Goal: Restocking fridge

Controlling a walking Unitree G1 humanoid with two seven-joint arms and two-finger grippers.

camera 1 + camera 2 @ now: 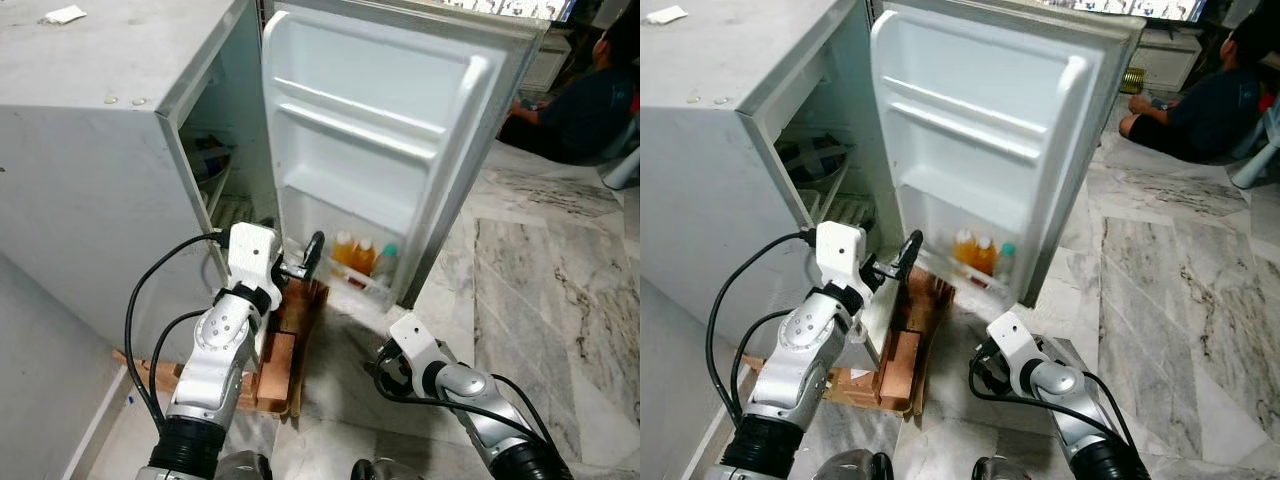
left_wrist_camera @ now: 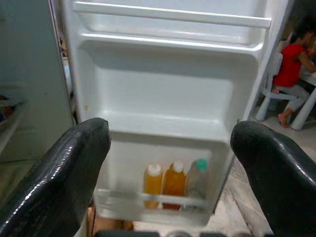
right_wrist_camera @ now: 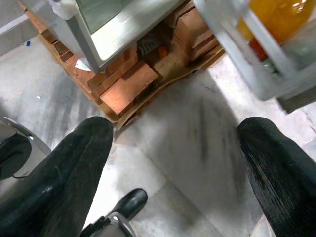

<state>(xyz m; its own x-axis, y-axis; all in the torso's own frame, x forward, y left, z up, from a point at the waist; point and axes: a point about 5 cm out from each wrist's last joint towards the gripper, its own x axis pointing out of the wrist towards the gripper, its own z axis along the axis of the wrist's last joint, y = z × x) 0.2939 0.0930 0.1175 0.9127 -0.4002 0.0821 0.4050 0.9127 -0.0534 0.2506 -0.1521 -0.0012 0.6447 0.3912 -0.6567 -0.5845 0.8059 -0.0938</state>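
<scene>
Orange bottles are sitting in the open fridge door's bottom rack; upper racks are standing bare. Left hand and right hand are both hanging released, carrying nothing; restocking is looking barely begun.

Setting: a room in a home; small white fridge raised on bricks, door open, bottles on its lowest shelf. Marble floor; a person sits on it.
</scene>
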